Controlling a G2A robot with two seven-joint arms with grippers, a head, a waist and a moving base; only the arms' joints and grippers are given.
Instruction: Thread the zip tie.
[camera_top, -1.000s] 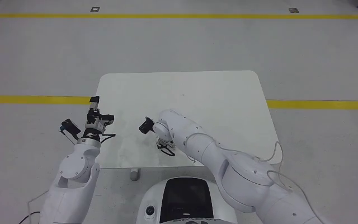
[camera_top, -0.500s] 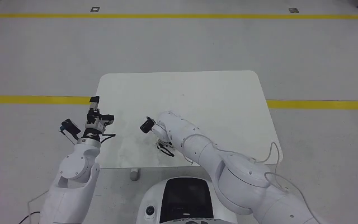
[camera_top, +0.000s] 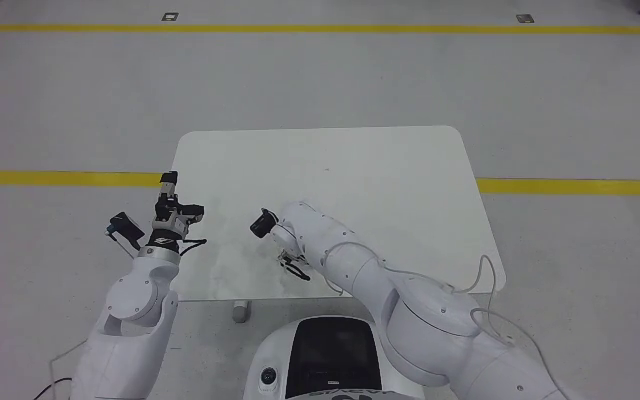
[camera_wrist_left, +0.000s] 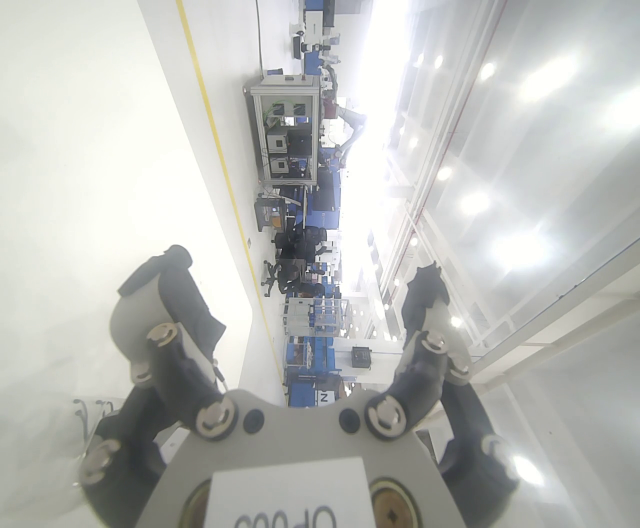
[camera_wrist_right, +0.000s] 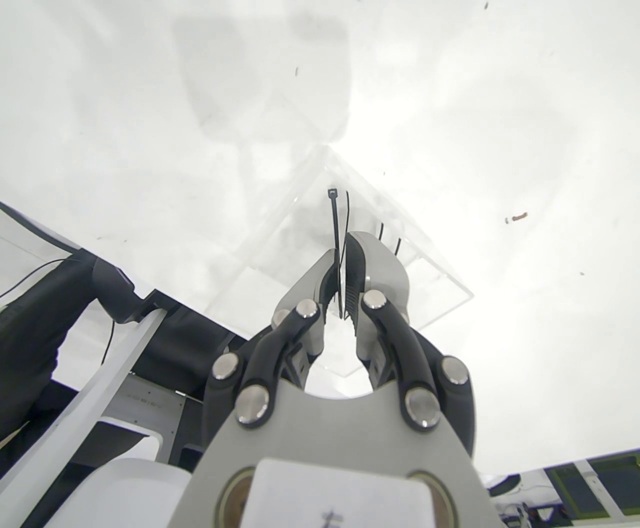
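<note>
White table (camera_top: 400, 170), right claw (camera_wrist_right: 343, 246) half-covering zip tie (camera_wrist_right: 334, 215)

A white rectangular paper label (camera_wrist_left: 287, 492) sits on the grey metal base plate of the left gripper (camera_wrist_left: 300, 265). Its dark printed characters stand upside down and are cut by the frame edge, so no whole word reads. Far off in the hall behind, a small white square sign (camera_wrist_left: 325, 397) bears one dark letter. A second white paper label (camera_wrist_right: 340, 495) lies on the base plate of the right gripper (camera_wrist_right: 344, 250), with just the tip of a dark mark showing. Faint raised lettering on a grey metal bracket (camera_wrist_right: 142, 400) is too dim to read. In the top view a small dark-framed square floor marker (camera_top: 170, 17) and a second square floor marker (camera_top: 524, 18) lie beyond the far yellow floor line (camera_top: 320, 28), both too small to read
</note>
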